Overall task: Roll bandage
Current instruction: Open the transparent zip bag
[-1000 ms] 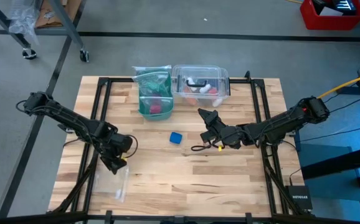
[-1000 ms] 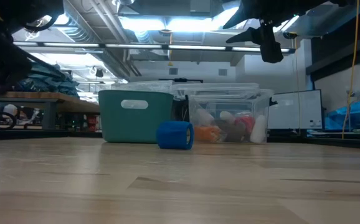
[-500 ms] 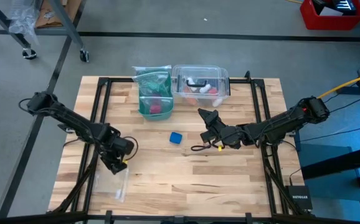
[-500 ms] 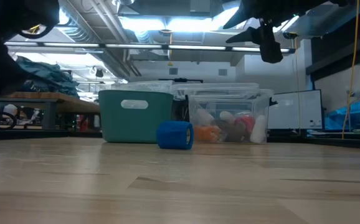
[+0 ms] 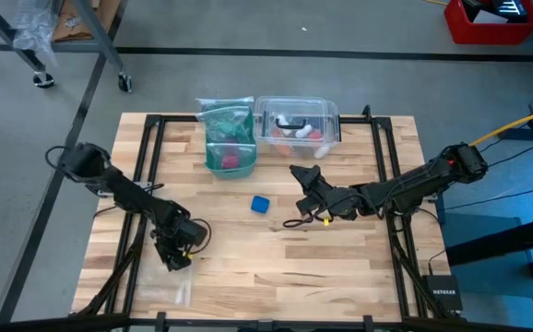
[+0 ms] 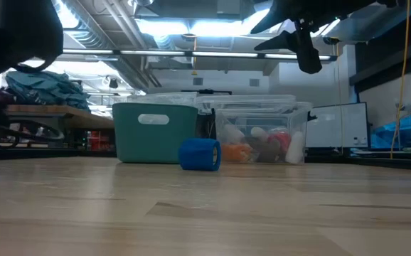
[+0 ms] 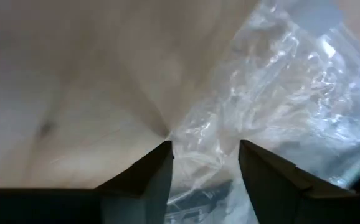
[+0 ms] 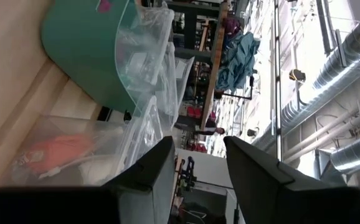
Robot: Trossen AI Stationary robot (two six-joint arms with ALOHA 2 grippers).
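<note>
The bright blue bandage (image 5: 261,204) lies rolled up on the table's middle, on its curved side; it also shows in the low view (image 6: 200,154). My left gripper (image 5: 176,256) is open, pointing down over the far edge of a clear plastic zip bag (image 5: 167,286) near the table's near left. In the left wrist view the bag (image 7: 279,106) lies between and beyond the fingers (image 7: 158,171). My right gripper (image 5: 302,175) is open and empty, held above the table to the bandage's right, and shows high in the low view (image 6: 298,43). My left gripper stands open over the zip bag's crumpled edge (image 7: 198,140), fingers pointing down on either side of it. Whether the fingertips touch the plastic, I cannot tell.
A teal bin (image 5: 230,152) with a plastic bag in it and a clear plastic box (image 5: 297,124) with small items stand at the table's far middle. A dark cable with a yellow piece (image 5: 303,219) hangs below the right arm. Bare wood lies at the near middle.
My left gripper has gone down and a little toward the table's near edge, coming over the zip bag's far edge. The bandage and my right gripper have kept still.
</note>
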